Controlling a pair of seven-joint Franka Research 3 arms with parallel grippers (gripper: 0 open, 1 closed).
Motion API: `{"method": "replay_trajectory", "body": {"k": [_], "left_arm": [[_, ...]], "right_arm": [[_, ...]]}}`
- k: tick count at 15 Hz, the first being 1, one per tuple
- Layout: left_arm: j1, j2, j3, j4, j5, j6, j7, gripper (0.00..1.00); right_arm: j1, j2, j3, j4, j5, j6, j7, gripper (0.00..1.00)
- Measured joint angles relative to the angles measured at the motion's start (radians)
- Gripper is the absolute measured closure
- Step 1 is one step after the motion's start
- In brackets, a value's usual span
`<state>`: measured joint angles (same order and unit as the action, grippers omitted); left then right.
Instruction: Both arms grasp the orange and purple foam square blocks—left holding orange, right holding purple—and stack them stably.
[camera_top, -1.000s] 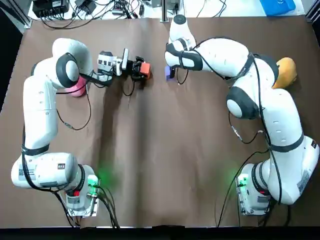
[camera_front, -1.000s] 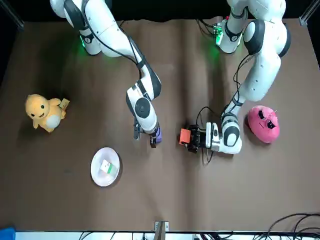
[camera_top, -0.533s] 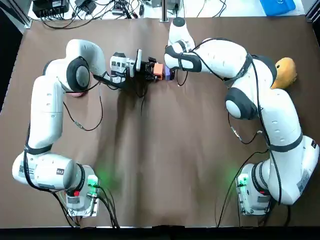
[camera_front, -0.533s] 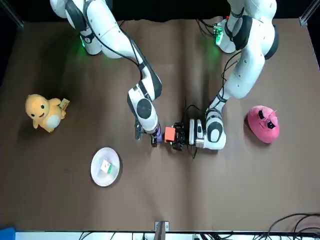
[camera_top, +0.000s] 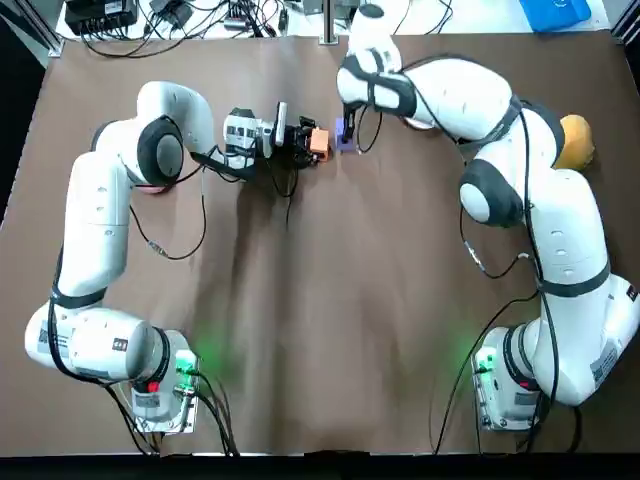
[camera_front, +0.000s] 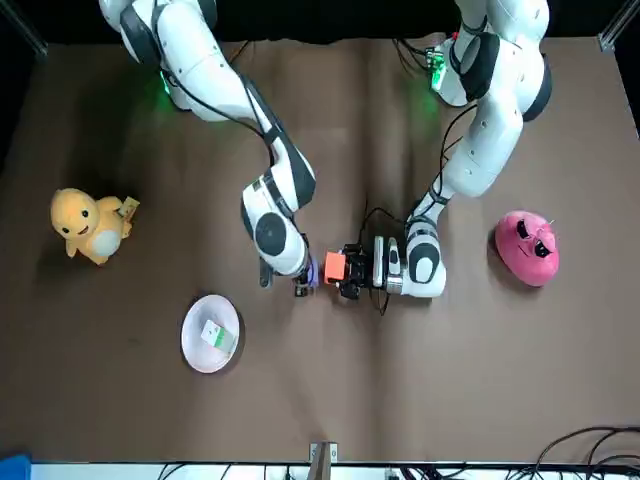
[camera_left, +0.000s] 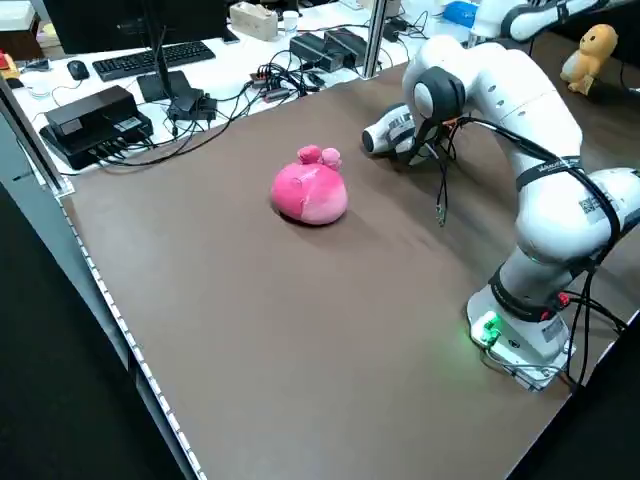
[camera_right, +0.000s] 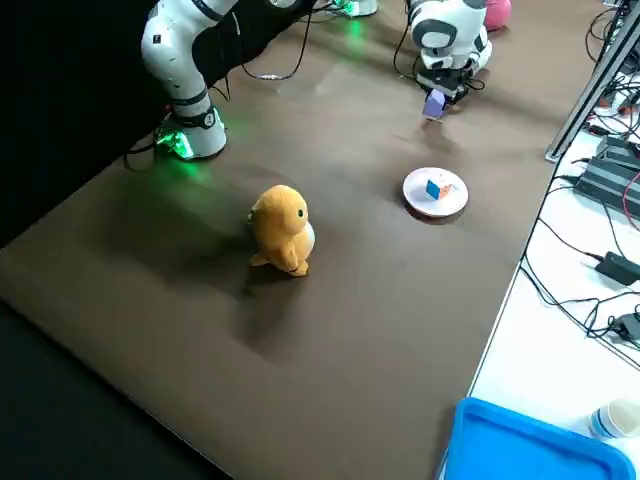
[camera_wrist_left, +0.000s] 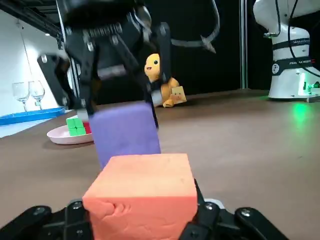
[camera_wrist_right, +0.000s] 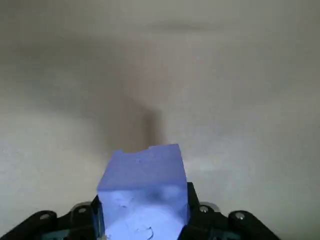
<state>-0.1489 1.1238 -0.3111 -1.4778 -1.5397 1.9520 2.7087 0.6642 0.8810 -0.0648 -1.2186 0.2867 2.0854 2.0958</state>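
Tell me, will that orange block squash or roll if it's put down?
Probably squashy and light: the orange block looks pitted, like foam. Its flat sides suggest it would sit, not roll. The left gripper holds it by two sides alone, so likely not slippery.

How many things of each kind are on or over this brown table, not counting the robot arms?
Foam blocks: 2 (orange block in the left gripper, purple block in the right gripper)
Plush toys: 2 (pink plush, yellow plush)
Plate: 1
Small cube: 1, lying on it
Total: 6
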Motion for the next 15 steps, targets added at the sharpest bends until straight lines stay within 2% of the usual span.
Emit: {"method": "replay_trajectory", "body": {"k": [3, 5, 10, 15], "left_arm": [[0.0, 0.005, 0.001, 0.004, 0.0, 0.001, -0.002, 0.36], [0.0, 0.006, 0.001, 0.005, 0.0, 0.005, -0.003, 0.36], [-0.001, 0.006, 0.001, 0.005, 0.0, 0.005, -0.003, 0.36], [-0.001, 0.006, 0.001, 0.005, 0.0, 0.005, -0.003, 0.36]], "right_arm": [[-0.029, -0.019, 0.002, 0.083, 0.07, -0.125, 0.0, 0.4], [-0.031, -0.025, 0.005, 0.107, 0.089, -0.148, 0.008, 0.4], [0.007, -0.024, 0.019, 0.133, 0.089, -0.129, 0.094, 0.4], [0.072, -0.007, 0.016, 0.133, 0.084, -0.049, 0.155, 0.4]]}}
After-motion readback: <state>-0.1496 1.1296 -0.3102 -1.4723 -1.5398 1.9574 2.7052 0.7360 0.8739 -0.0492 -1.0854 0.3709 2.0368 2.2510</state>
